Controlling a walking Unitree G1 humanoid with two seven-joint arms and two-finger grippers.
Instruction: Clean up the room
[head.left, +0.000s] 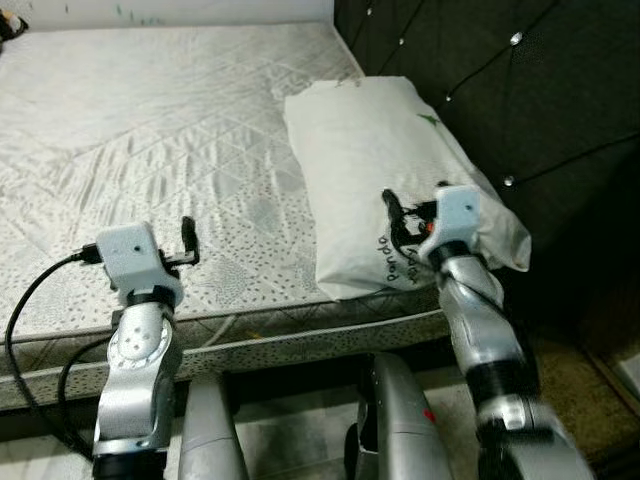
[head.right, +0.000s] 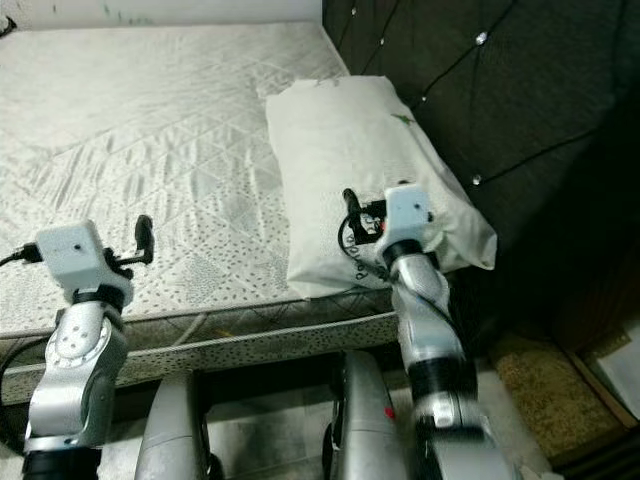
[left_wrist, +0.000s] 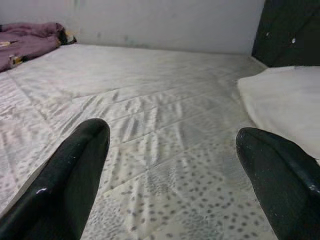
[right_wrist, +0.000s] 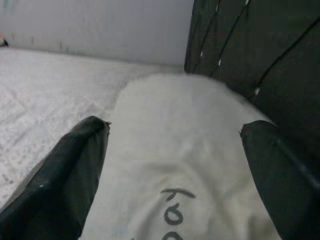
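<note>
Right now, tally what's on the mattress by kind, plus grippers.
pillow: 1
purple cloth: 1
grippers: 2, left gripper and right gripper, both open
Total: 4

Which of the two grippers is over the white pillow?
The right gripper: its open jaws straddle the pillow beside the dark headboard. The left gripper hovers open over bare mattress.

Quilted cloth mattress (head.left: 150, 130), matt white fabric pillow (head.left: 380, 170) — tufted dark headboard (head.left: 530, 90).
</note>
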